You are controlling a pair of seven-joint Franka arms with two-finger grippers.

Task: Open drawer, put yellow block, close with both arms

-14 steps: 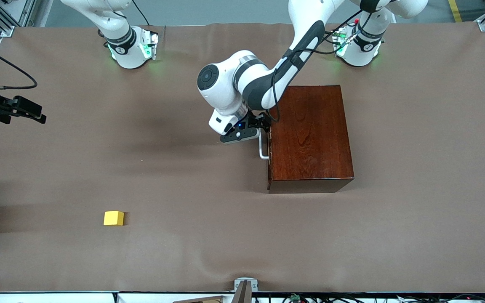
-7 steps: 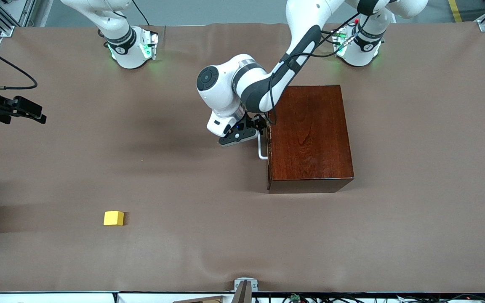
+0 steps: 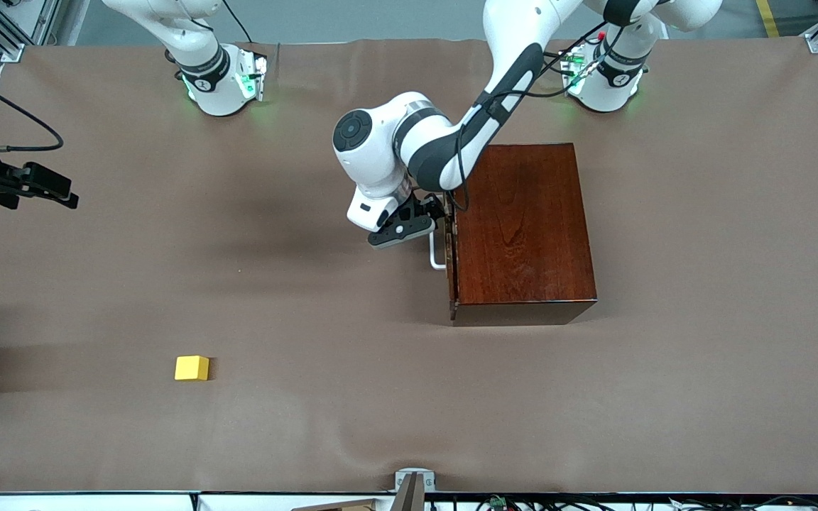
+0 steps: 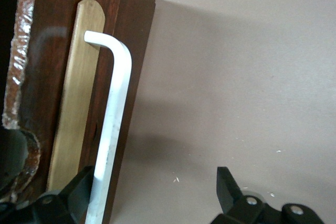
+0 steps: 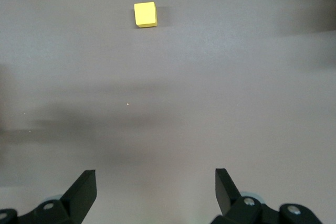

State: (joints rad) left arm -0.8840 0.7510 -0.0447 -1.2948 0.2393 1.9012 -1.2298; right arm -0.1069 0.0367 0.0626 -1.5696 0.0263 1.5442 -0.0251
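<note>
Sliding out a crack, the drawer (image 3: 452, 241) follows the left gripper (image 3: 432, 221), its fingers spread around the white loop handle (image 4: 108, 129); the right gripper (image 5: 155, 192), fingers apart, waits above the table, well away from the yellow block (image 3: 192, 367).

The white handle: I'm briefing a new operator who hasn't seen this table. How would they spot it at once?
Find the dark wooden box in front of the left arm's base. Its drawer faces the right arm's end of the table. The handle is the thin white loop standing off that front, with the left gripper at it: the only white thing on the box.
</note>
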